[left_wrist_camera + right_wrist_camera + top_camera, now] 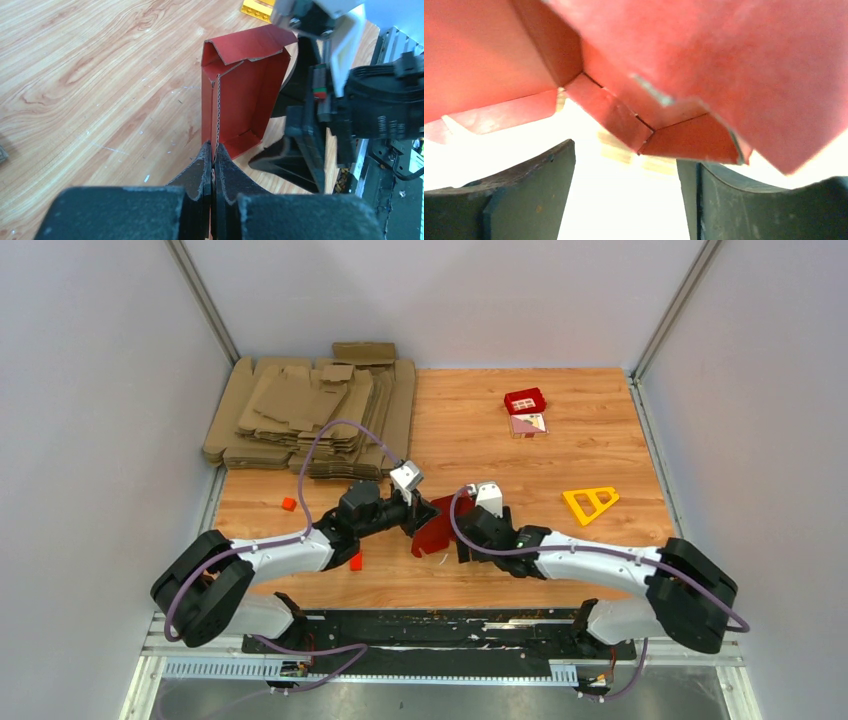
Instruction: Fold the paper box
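Observation:
The red paper box (pixel 432 522) stands partly formed at the table's near middle, held up off the wood between both arms. In the left wrist view the box (pixel 240 95) has upright walls, an open side and a bent flap at its far end. My left gripper (pixel 213 150) is shut on the box's near wall edge. My right gripper (pixel 468 532) is on the box's right side. Its fingers (pixel 549 175) stand apart, open, just under the box's red flaps (pixel 664 115), gripping nothing.
A pile of flat brown cardboard sheets (pixel 310 415) lies at the back left. A small red patterned tile on a card (pixel 525 405) sits at the back right. A yellow triangle frame (pixel 590 502) lies behind my right arm. Small orange-red bits (pixel 288 504) lie at left.

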